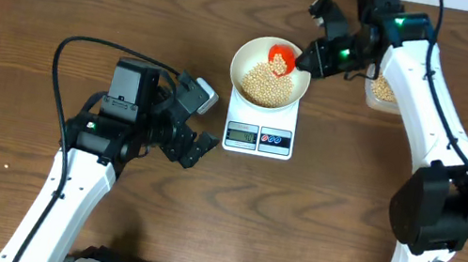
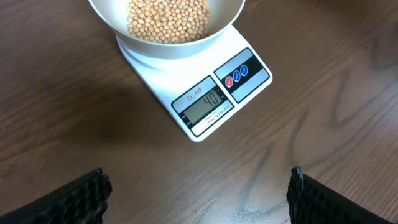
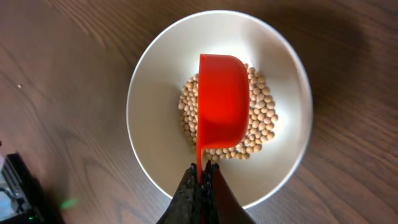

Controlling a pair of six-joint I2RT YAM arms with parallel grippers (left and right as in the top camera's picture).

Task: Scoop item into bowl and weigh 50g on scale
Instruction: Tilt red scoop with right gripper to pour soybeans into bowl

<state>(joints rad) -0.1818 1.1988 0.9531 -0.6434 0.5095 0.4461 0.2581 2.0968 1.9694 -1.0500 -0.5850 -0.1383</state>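
The white bowl (image 1: 248,61) sits on the white scale (image 1: 260,131) and holds a heap of tan beans (image 1: 265,83). The scale's display (image 2: 205,103) reads 40. My right gripper (image 1: 306,60) is shut on the handle of the red scoop (image 1: 280,59), which hangs tipped over the bowl's right half. In the right wrist view the scoop (image 3: 222,96) shows its back, turned over above the beans (image 3: 261,127), with my jaws (image 3: 202,171) clamped on its handle. My left gripper (image 1: 200,151) is open and empty, above the table left of the scale; its fingers frame bare wood in its wrist view (image 2: 199,193).
A clear tub with more beans (image 1: 382,91) stands right of the bowl, partly hidden by my right arm. The table's far edge runs along the top of the overhead view.
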